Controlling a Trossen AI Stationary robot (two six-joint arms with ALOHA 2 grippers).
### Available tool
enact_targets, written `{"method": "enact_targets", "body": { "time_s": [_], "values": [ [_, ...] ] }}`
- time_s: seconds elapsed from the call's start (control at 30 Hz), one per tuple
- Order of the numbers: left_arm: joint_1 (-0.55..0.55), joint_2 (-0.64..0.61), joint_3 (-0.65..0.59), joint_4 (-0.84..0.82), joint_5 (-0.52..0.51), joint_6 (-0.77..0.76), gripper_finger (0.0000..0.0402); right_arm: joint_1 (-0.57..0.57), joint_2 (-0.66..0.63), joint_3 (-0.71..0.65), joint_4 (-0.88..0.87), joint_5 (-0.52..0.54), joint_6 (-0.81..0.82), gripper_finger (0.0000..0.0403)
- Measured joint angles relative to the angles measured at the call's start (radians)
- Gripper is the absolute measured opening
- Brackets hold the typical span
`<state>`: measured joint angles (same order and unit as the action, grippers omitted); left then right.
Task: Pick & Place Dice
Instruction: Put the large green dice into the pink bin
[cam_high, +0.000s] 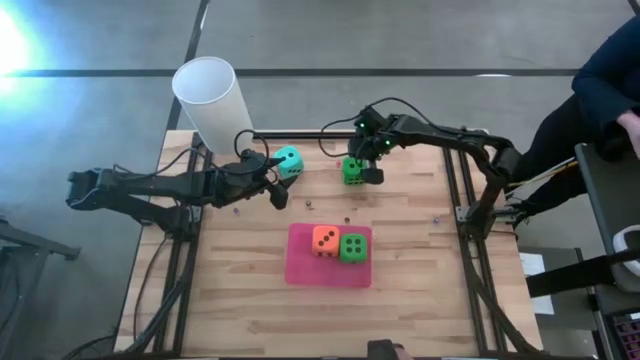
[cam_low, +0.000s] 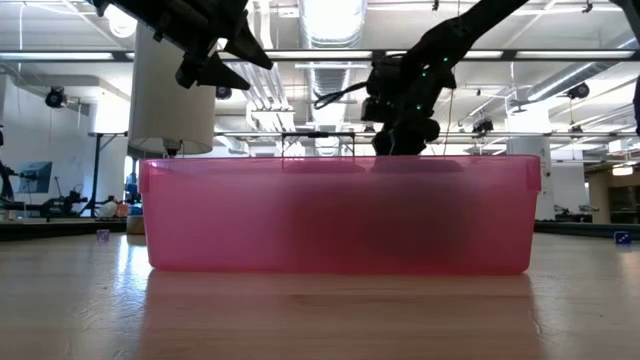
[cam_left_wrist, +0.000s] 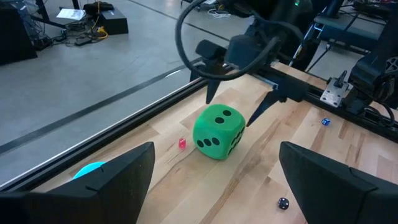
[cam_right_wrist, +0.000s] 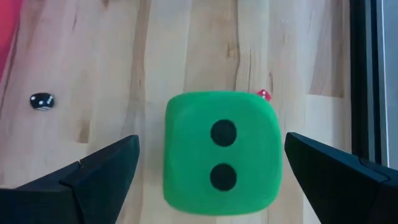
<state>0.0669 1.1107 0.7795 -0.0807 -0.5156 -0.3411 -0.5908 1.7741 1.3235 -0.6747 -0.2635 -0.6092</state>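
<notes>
right gripper hangs over a green die at the table's far edge, fingers apart on both sides, not touching. left gripper is open too, just beside the teal die. orange die & 2nd green die sit touching in the pink bin; no readable writing anywhere.

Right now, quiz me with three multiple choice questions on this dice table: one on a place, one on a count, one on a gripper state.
1. Where is the orange die?
A. in the pink bin
B. on bare wood
C. in a gripper

2. How many dice lie in that bin?
A. one
B. two
C. four

3. How is the right gripper?
A. shut on a die
B. open, straddling the green die
C. out of view

Answers:
1. A, the high view shows it in the bin beside another green die.
2. B, only orange and green lie there.
3. B, the right wrist view shows a finger either side, apart from the die.
</notes>
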Motion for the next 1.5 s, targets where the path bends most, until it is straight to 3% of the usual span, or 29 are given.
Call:
{"method": "enact_targets", "body": {
  "time_s": [1.5],
  "values": [
    [0.000,0.000,0.000,-0.003,0.000,0.000,0.0353,-0.018,0.057,0.063,-0.082,0.002,-0.001,0.0400]
  ]
}}
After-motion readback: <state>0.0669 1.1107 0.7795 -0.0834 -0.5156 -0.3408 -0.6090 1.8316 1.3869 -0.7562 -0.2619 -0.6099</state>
